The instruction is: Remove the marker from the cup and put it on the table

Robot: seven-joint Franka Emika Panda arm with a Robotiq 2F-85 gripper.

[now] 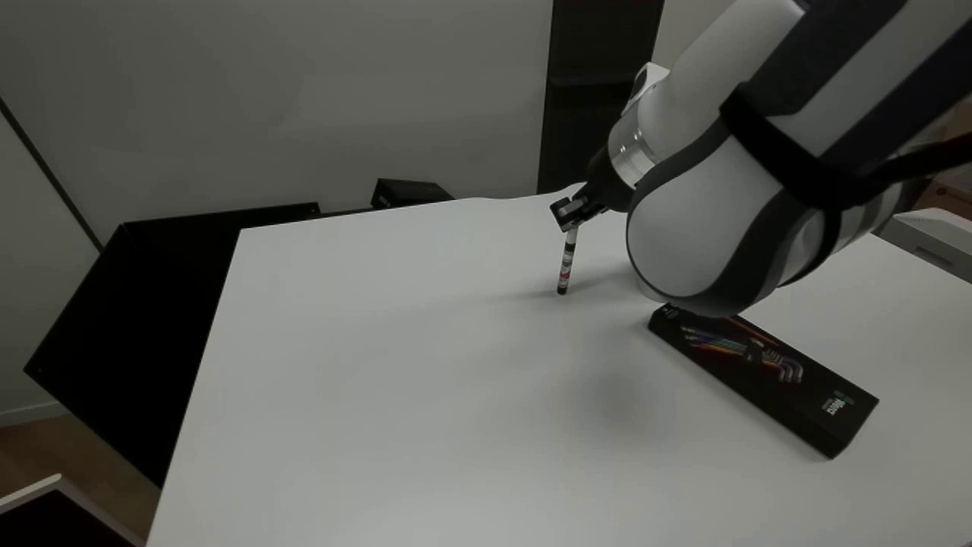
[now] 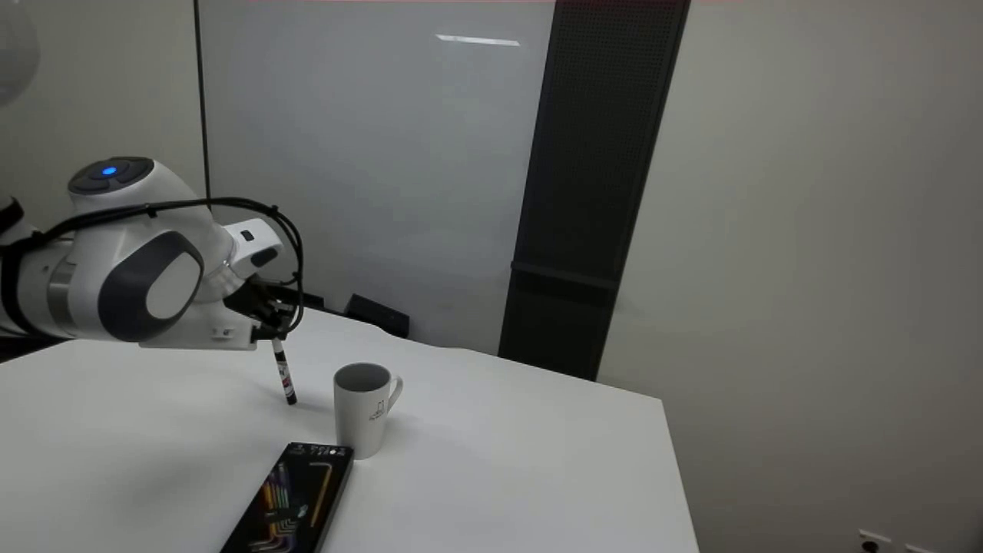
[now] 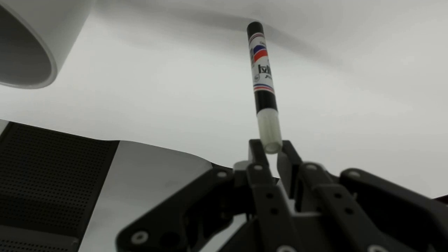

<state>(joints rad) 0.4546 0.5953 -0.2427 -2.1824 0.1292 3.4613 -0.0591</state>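
The marker [image 3: 264,73] is a thin white stick with black bands and red and blue marks. My gripper [image 3: 272,149] is shut on its whitish end. The marker hangs nearly upright, black end down, in both exterior views [image 1: 566,262] [image 2: 284,372]. Its lower end is at or just above the table [image 1: 395,365]; I cannot tell if it touches. The light-grey cup [image 2: 359,418] stands upright beside the marker, apart from it. The cup is at the upper left of the wrist view [image 3: 66,38]. In an exterior view the arm hides most of the cup [image 1: 645,287].
A flat black box [image 2: 288,499] with coloured pictures lies on the table against or very near the cup; it also shows in an exterior view [image 1: 759,372]. Black box-like things stand past the table's edge. A white device [image 1: 930,235] is at the far right.
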